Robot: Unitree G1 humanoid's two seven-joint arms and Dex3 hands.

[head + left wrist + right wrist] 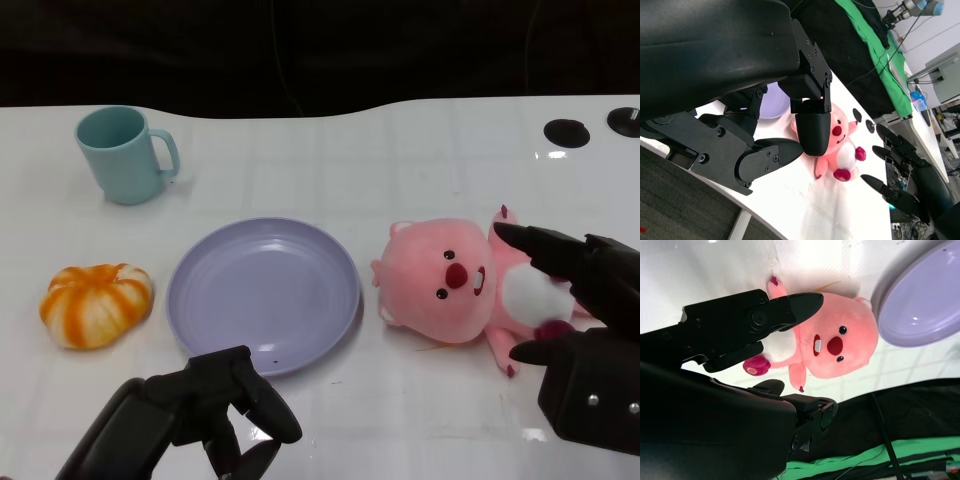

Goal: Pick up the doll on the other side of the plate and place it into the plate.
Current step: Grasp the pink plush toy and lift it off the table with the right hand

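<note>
A pink plush doll (452,282) with a white belly lies on its back on the white table, just right of the lilac plate (263,291). My right hand (580,310) hovers over the doll's body with fingers spread, holding nothing; its fingertips (515,237) reach above the doll's torso. The right wrist view shows the doll (835,342) beyond those spread fingers (790,307) and the plate (920,295) past it. My left hand (215,410) sits near the plate's front edge, fingers curled with nothing in them. The left wrist view shows the doll (840,145) and my right hand (905,180).
A teal mug (125,153) stands at the back left. An orange pumpkin toy (96,304) lies left of the plate. Two black round fittings (566,131) sit in the table at the far right. The table's far edge borders a dark background.
</note>
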